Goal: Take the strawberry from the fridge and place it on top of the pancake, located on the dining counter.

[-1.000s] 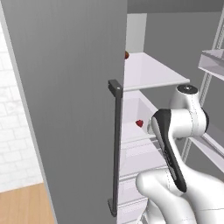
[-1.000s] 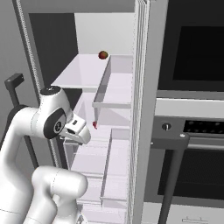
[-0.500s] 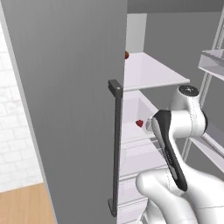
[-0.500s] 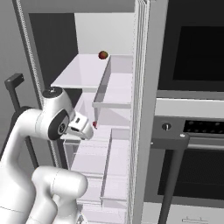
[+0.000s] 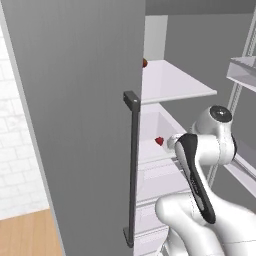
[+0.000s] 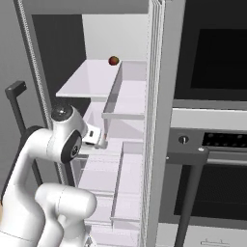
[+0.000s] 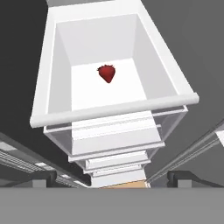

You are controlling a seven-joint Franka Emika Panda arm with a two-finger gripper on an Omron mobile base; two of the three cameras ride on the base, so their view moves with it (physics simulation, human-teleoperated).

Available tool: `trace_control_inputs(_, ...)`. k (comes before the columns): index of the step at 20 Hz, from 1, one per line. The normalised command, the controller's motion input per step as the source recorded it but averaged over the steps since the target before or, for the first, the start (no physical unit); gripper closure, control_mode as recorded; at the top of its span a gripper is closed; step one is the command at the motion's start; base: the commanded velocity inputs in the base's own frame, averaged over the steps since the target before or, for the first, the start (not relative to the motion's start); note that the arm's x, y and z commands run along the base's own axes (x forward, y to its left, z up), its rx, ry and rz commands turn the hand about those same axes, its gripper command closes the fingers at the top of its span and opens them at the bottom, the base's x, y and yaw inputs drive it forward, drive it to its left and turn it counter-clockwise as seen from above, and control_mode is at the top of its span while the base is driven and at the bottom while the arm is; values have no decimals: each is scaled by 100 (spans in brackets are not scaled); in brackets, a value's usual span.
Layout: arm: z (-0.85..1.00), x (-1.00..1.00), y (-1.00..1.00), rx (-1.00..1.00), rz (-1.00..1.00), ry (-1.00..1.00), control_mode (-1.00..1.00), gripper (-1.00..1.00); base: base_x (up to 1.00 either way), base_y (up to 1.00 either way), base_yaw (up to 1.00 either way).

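Open fridge (image 6: 159,120), white shelves: my end effector (image 7: 113,177), spread wide, above the strawberry (image 7: 106,73) in a drawer (image 7: 48,87); right base view adds 1 oven (image 6: 212,120).

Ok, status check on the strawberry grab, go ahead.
Gripper open, empty, aimed into the fridge. Strawberry loose on the floor of a white bin, untouched. Nothing between the jaws and the berry.

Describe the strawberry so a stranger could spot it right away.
Look inside the open fridge, below the white shelf, into the white bin with its front rim toward the hand. The strawberry lies alone on the bin's floor: small, bright red and pointed, unlike the darker round fruit on the shelf above.
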Motion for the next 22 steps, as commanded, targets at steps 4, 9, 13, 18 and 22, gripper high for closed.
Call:
trace_control_inputs(4, -4, 47, 0, -5, 8, -6, -100, -100, 0, 0, 0)
trace_control_inputs(9, -2, 64, 0, 0, 1, -1, -100, -100, 0, 0, 0)
trace_control_inputs(13, -3, 76, 0, 0, 0, 0, -100, -100, 0, 0, 0)
trace_control_inputs(18, 0, 37, -7, 0, 0, 0, -100, -100, 0, 0, 0)
trace_control_inputs(22, -7, 19, 0, 0, 0, 0, -100, -100, 0, 0, 0)
